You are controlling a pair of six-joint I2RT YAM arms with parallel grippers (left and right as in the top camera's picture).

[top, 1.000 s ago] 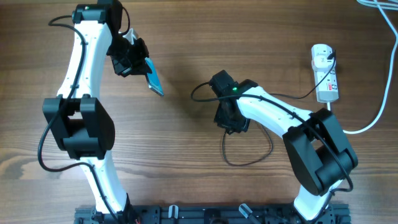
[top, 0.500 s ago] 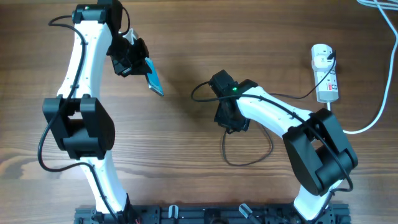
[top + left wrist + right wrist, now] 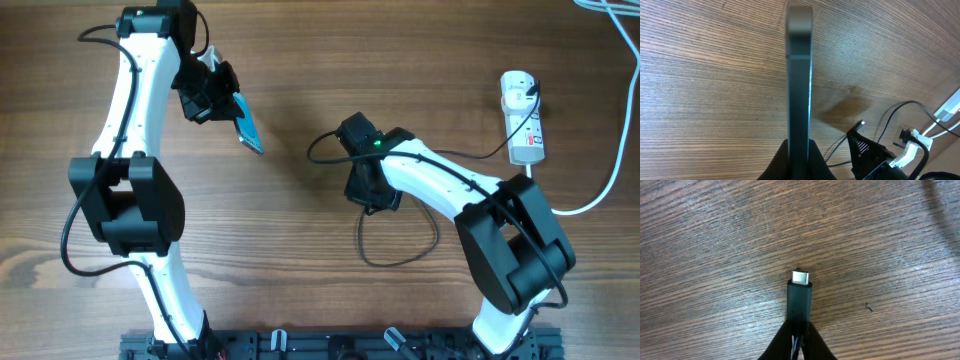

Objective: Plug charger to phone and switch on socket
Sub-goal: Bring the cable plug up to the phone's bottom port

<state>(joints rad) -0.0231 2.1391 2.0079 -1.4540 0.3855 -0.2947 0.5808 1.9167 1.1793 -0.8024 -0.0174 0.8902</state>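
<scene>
Here the charger (image 3: 361, 240) loops on the table (image 3: 300, 300) between phone (image 3: 250, 130) and socket (image 3: 524, 120)

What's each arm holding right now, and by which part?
The left jaws pinch the phone by its long side, seen edge-on; the right jaws pinch the charger just behind its plug tip.

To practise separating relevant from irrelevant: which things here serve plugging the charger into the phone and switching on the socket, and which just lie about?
Job: phone, clamped in the left gripper; charger, its tip end held by the right gripper; socket.
Lying about: white cord near the right edge; wooden table.
</scene>
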